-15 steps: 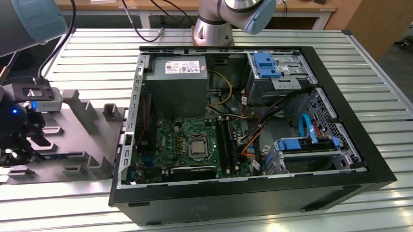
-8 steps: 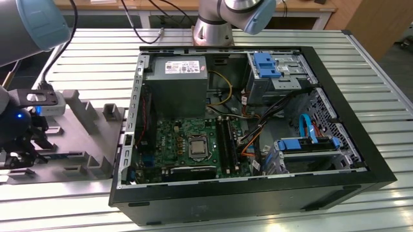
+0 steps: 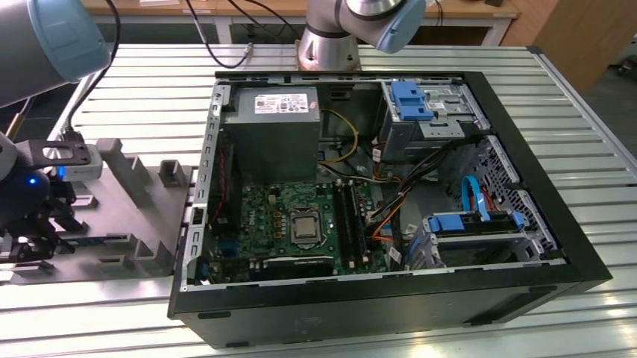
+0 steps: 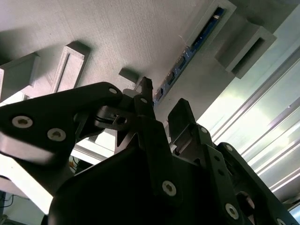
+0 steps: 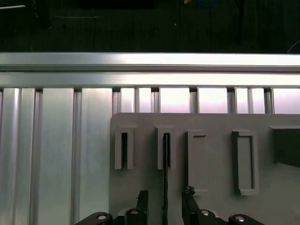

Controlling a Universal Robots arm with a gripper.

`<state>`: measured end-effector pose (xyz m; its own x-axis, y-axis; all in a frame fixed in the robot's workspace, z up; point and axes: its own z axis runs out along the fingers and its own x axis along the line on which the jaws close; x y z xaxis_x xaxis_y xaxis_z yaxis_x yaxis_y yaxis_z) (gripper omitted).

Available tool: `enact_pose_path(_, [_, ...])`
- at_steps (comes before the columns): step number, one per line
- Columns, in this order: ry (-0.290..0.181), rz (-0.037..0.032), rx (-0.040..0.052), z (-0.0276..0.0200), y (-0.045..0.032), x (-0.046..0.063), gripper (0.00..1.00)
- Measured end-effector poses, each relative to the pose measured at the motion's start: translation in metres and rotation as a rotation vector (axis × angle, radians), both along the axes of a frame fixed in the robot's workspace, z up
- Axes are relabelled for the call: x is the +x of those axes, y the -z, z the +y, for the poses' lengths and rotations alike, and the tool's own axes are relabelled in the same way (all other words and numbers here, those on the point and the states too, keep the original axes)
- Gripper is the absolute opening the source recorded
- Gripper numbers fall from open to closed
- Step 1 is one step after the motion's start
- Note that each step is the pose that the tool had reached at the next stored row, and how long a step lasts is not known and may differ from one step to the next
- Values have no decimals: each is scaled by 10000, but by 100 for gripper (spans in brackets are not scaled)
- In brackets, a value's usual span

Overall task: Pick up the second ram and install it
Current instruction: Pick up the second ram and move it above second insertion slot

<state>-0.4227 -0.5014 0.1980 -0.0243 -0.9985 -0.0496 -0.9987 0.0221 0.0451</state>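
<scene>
First wrist view, second ram (image 5: 165,183): seen edge-on as a thin dark line. Its far end sits in a narrow slot block of the holder and the rest runs back between the fingers.
Second wrist view, second ram (image 4: 199,40): long, flat blue-green strip with small parts along it, standing on its long edge in the holder's slot blocks.
Exterior view, second ram (image 3: 100,240): a blue streak low on the holder, at the exterior view's left, outside the computer case.
Hand (image 5: 165,191): open, with one finger on each side of the ram and a clear gap between each finger and the board. It has hold of nothing. The second wrist view also shows the fingertips apart (image 4: 163,96).
Holder (image 5: 215,183): flat grey plate with raised slotted blocks. An empty slot block (image 5: 124,150) stands just beside the ram's slot, and two wider frames stand on the other side.
Holder edges: bare plate lies between the blocks. In the exterior view its tall uprights (image 3: 124,171) rise between the hand and the case.
Bench (image 5: 56,154): ribbed aluminium slats. In the first wrist view its rail edge lies beyond the holder, with dark floor past it.
Computer case (image 3: 398,298): lies open on the bench just beside the holder, with black memory slots (image 3: 348,216) near the middle of the board.
</scene>
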Motion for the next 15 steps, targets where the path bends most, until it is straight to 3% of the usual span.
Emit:
enact_pose_path(4, [0,-1,0,0,1,0,42])
enact_pose_path(5, [0,-1,0,0,2,0,40])
enact_pose_path(7, [0,-1,1,0,2,0,27])
enact_pose_path(13, [0,-1,1,0,3,0,26])
enact_pose_path(14, [0,-2,1,0,4,0,19])
enact_pose_path(15, [0,-2,1,0,4,0,19])
